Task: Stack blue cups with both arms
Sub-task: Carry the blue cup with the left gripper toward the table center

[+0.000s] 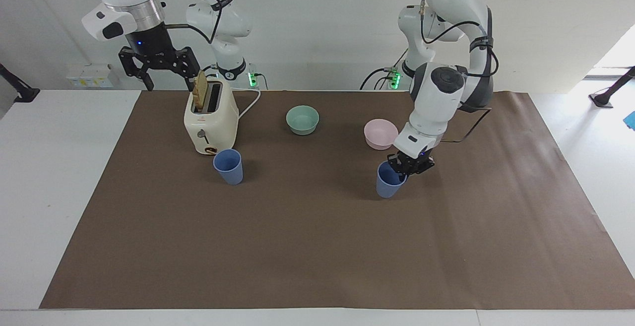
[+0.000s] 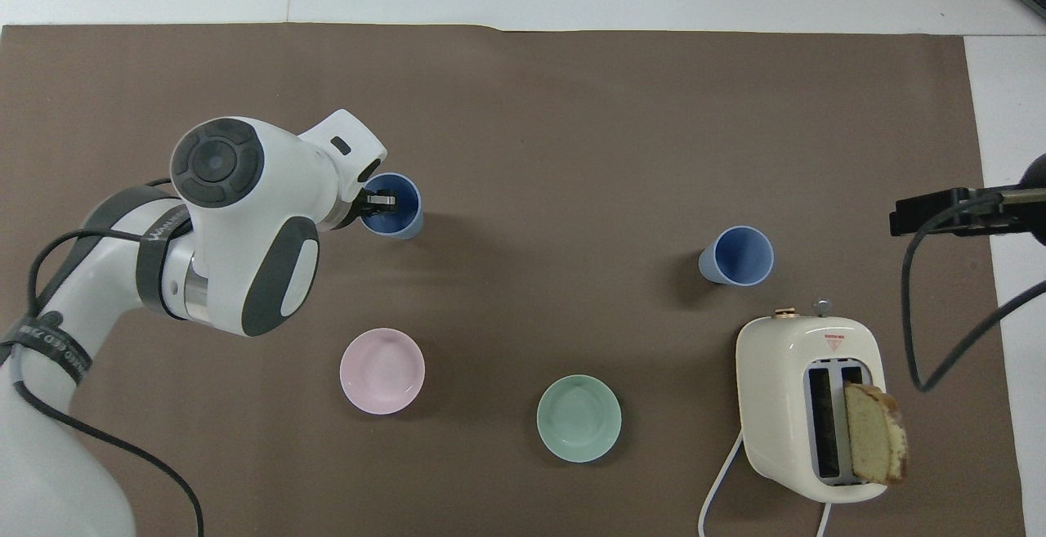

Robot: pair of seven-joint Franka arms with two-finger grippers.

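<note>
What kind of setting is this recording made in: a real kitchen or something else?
Most likely a robotics lab staged as a kitchen, not a real one: two arms stand at a white table covered with brown paper, holding only props: a toaster with a bread slice, bowls and blue cups.

Left arm: enters the facing view from top right, elbow bent, wrist angled down to centre-right of frame. Left gripper: jaws closed, low over the counter. Right arm: waits at upper left, wrist vertical. Right gripper: raised, jaws spread wide, empty.
</note>
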